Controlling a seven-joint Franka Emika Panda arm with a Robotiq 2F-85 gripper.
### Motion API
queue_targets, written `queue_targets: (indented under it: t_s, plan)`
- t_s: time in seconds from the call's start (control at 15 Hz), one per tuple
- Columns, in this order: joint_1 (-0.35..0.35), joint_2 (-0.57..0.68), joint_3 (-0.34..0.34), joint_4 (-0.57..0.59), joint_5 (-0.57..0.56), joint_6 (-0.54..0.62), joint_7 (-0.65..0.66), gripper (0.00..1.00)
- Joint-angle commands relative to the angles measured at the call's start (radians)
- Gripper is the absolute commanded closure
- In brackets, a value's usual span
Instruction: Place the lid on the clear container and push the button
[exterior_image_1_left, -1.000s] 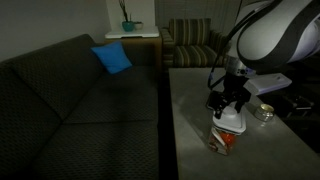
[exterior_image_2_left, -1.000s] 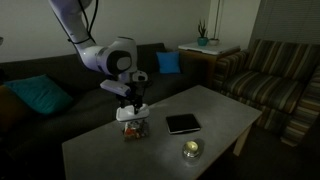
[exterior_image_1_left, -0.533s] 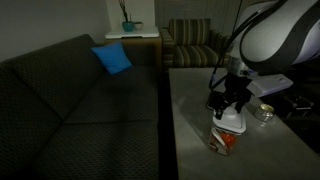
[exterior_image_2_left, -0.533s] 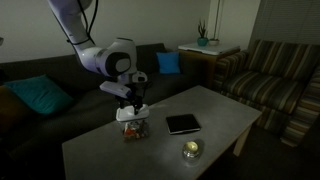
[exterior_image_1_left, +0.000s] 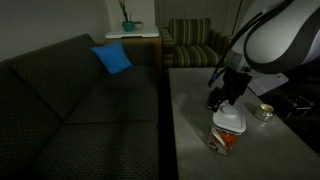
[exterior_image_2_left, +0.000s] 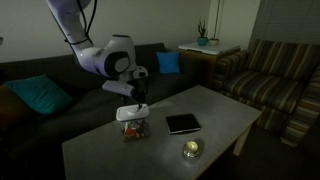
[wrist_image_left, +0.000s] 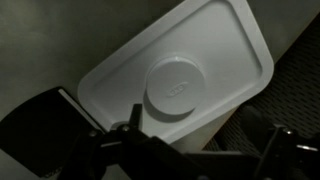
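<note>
**Button lies straight under the empty jaws**

In an exterior view, the gripper (exterior_image_1_left: 224, 99) hangs just above the lid (exterior_image_1_left: 230, 122), which is seated flat on the clear container (exterior_image_1_left: 226, 141).

In an exterior view, the gripper (exterior_image_2_left: 135, 98) is apart from the lid, its jaws wide and empty.

In the wrist view, the round button (wrist_image_left: 175, 88) sits mid-lid. The lid's long axis runs near-left to far-right, so I'd judge a straight push down is needed.

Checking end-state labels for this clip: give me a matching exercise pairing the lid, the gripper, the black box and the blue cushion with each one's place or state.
Things:
1. lid
2. gripper
3. black box
4. blue cushion

Places or states:
A. lying flat on the table
B. on the sofa
C. open, above the lid
D. on top of the clear container

Pairs: 1-D, 2-C, 3-A, 4-B
</note>
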Motion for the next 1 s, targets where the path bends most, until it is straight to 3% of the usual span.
queue_targets:
  t_s: [0.0,0.13,0.27,0.47,0.93]
  plan:
    - [-0.022,-0.075,0.004,-0.106,-0.029,0.113,-0.039,0.00]
    - [-0.015,-0.096,-0.012,-0.135,-0.034,0.151,-0.032,0.00]
    - [-0.001,-0.117,-0.038,-0.165,-0.035,0.179,-0.014,0.27]
    - [0.004,-0.143,-0.055,-0.205,-0.033,0.181,-0.011,0.48]
    - [-0.080,-0.146,0.042,-0.254,-0.030,0.159,-0.061,0.95]
